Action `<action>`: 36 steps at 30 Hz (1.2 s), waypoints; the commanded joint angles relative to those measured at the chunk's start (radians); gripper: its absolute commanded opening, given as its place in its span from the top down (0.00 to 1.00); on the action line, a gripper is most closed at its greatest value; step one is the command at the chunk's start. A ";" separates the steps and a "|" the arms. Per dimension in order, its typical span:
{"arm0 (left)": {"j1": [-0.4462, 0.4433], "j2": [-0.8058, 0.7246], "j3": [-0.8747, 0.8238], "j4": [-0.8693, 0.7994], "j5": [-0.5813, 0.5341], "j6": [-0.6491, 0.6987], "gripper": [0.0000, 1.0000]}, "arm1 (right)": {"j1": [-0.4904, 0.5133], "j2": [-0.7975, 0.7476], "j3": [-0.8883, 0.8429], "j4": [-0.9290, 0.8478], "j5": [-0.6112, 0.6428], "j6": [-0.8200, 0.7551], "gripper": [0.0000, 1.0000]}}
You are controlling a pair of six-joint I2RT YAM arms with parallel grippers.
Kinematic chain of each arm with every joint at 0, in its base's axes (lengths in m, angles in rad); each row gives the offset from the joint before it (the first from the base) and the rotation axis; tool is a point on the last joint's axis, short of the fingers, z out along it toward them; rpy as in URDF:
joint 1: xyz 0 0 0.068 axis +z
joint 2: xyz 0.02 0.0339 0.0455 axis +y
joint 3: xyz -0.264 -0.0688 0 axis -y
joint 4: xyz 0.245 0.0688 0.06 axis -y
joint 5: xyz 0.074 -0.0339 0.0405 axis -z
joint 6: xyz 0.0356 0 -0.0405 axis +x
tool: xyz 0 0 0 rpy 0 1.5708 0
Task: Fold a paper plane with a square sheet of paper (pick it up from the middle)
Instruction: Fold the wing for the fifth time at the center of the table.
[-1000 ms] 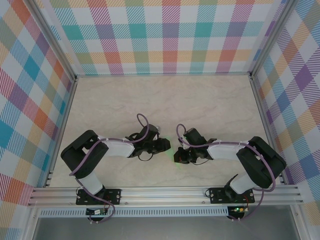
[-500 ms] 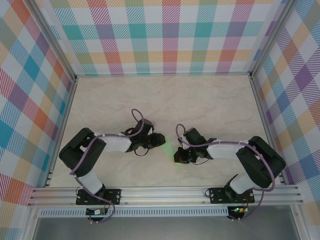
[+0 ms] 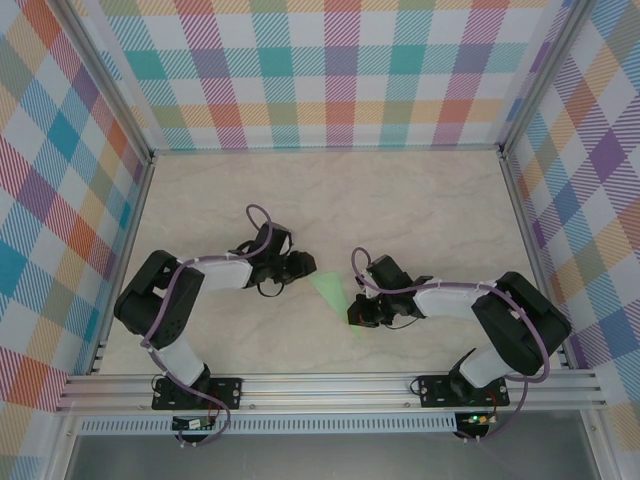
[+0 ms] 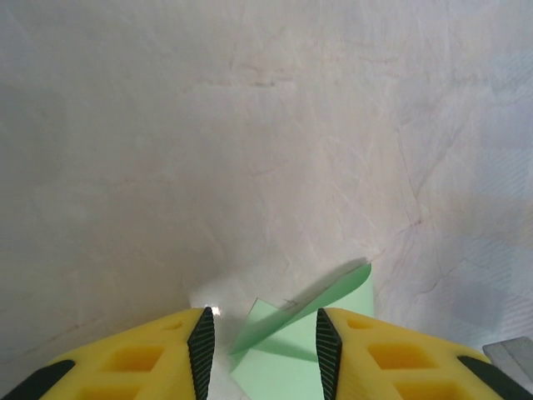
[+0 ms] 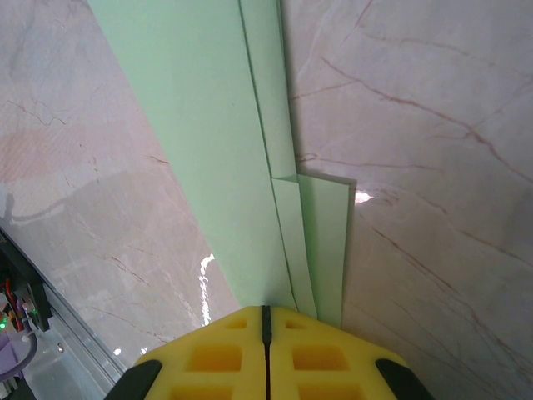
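The paper plane (image 3: 334,293), a narrow pale green folded wedge, lies on the counter (image 3: 400,200) between the two arms, running slantwise from its broader end near the left arm down to its thin end by the right arm. Seen from the right wrist, the paper plane (image 5: 216,142) lies flat on the marbled surface, with a long crease down its length and a short stepped flap along one side, and its near end disappears under the yellow fingertips. The right tool (image 5: 266,321) is clenched, its two fingers meeting along a closed seam right over that end of the paper; I cannot tell whether it pinches the paper or only rests on it. From above, the right tool (image 3: 358,312) sits on the thin end, with a sliver of green showing just past it. In the left wrist view the paper plane (image 4: 304,329) shows one flap lifted off the counter, its edge raised and casting a shadow. The left tool (image 4: 264,343) is released, its black-padded fingers standing apart on either side of that raised flap and apart from it. From above, the left tool (image 3: 305,265) hovers just beside the broad end. Purple cables (image 3: 265,225) loop over both arms. Plaid walls (image 3: 340,70) close in the counter on three sides, and a metal rail (image 3: 330,385) carries the arm bases at the near edge.
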 commanded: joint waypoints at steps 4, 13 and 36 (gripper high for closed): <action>-0.001 -0.148 0.015 -0.069 0.050 0.010 0.60 | 0.007 0.036 -0.011 -0.087 0.030 0.025 0.92; -0.173 -0.197 -0.023 -0.015 0.005 -0.067 0.60 | 0.007 0.018 -0.010 -0.057 0.041 0.087 0.92; -0.262 0.108 -0.024 0.035 -0.089 -0.129 0.66 | 0.007 -0.091 0.035 -0.019 -0.013 0.125 0.89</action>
